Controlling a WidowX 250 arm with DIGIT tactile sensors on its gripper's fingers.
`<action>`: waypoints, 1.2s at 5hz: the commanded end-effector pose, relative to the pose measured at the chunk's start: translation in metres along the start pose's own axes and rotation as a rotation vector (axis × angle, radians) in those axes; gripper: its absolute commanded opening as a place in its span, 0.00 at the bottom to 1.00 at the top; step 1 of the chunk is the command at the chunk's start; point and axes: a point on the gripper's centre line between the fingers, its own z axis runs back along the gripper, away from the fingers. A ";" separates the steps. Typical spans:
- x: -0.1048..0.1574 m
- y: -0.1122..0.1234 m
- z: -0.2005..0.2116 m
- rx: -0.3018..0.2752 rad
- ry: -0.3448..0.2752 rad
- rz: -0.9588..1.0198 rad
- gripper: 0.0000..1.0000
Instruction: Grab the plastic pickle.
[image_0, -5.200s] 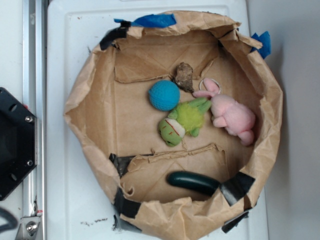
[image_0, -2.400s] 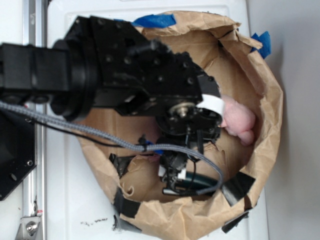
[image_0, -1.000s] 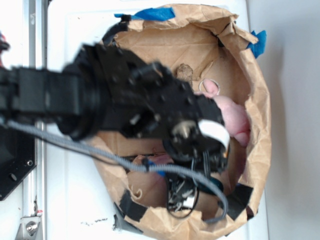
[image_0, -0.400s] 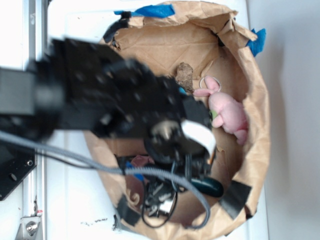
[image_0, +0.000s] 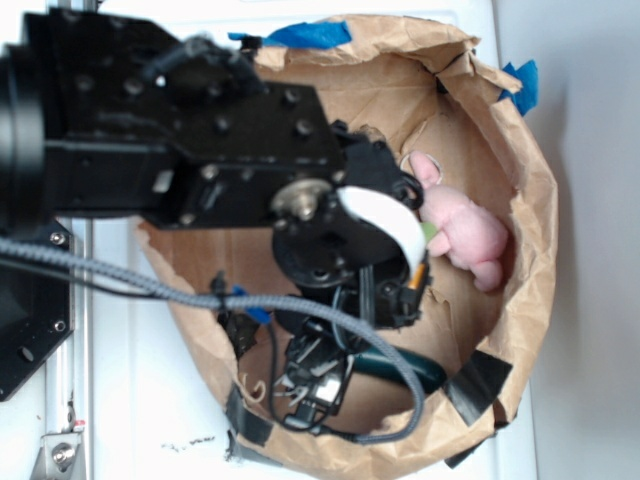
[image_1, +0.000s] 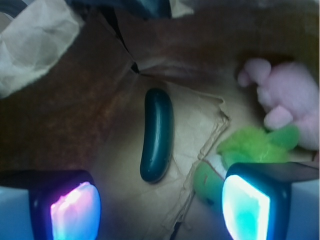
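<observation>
The plastic pickle is a glossy dark green sausage lying loose on the brown paper floor of the bag. In the wrist view it lies lengthwise just ahead of my gripper, its near end a little beyond the gap. The gripper stands open, its two glowing pads far apart with only paper between them. From outside, only the pickle's right end shows under the arm, beside the gripper low in the bag.
A lime-green plush frog lies close by the right pad. A pink plush rabbit rests against the right wall of the crumpled paper bag, whose walls rise all around. The arm covers the bag's middle.
The arm has come in over the bag, hiding the ball and most of the frog. In the last second its wrist shifted up and left in the picture. The pickle still lies loose.
</observation>
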 end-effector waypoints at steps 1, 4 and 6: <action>0.018 0.002 -0.015 0.009 0.006 -0.104 1.00; 0.020 -0.004 -0.064 0.022 0.038 -0.197 1.00; 0.009 -0.004 -0.077 0.001 0.098 -0.191 1.00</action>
